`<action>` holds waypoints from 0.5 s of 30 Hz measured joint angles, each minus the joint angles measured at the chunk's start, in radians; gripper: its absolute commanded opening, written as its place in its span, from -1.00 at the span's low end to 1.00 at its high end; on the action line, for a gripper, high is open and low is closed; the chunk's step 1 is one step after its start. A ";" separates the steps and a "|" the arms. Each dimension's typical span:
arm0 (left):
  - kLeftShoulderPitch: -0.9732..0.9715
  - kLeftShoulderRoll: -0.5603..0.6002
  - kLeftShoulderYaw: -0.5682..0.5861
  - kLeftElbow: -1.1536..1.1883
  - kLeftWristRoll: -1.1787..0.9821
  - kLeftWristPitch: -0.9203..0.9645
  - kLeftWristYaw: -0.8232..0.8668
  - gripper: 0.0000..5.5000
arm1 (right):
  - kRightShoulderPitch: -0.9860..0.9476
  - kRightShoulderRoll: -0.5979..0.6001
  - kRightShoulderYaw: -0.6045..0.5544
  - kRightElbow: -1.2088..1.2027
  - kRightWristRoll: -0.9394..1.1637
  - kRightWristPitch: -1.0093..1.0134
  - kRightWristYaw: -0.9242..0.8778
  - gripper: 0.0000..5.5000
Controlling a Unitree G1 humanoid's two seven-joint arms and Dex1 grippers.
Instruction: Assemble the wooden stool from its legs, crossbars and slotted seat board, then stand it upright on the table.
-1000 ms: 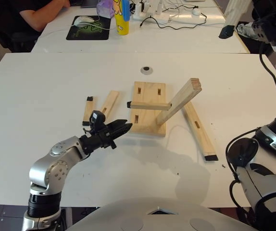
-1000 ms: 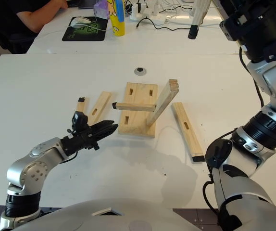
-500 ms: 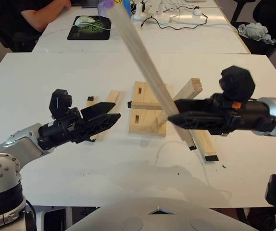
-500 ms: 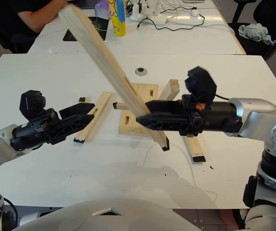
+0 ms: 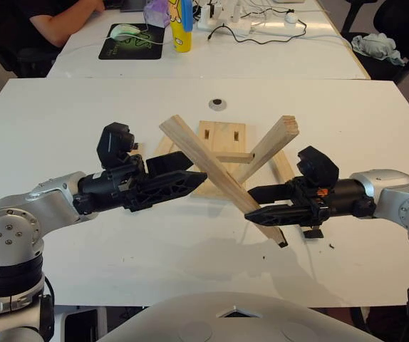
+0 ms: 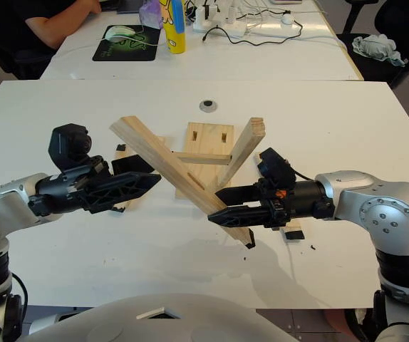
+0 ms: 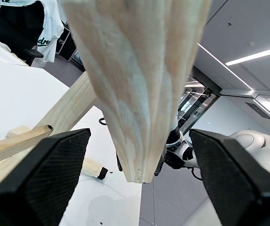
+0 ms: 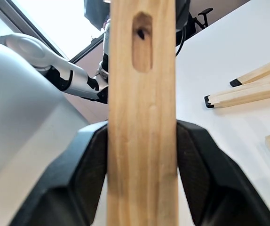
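Blocked at centre of table (image 5: 62,128) by slanted leg (image 5: 211,171), clamped in right gripper (image 5: 247,201), crossing in front of seat board (image 5: 222,132). Barred behind that by leaning leg (image 5: 272,146) and crossbar (image 5: 222,157) over the board. Left gripper (image 5: 196,169) spread just beside slanted leg. Room to pass along near edge, left edge, far right corner.

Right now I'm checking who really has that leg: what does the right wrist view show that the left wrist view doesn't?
Right wrist view: the right claw clamped on the held leg, its slot facing the camera, and two black-tipped pieces lying flat. Left wrist view: the left claw open, its fingers clear of the leg's end, plus the leaning leg with its crossbar. Both: the held leg and the white table.
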 measured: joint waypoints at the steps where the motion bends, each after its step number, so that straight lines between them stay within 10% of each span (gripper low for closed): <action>1: -0.004 0.000 -0.005 0.001 0.004 -0.002 0.000 0.41 | 0.003 0.000 0.004 -0.001 -0.009 -0.007 0.009 -0.25; 15: -0.012 0.027 -0.032 0.013 0.007 -0.016 -0.032 -0.06 | 0.027 -0.010 0.026 0.015 -0.057 -0.033 0.087 -0.25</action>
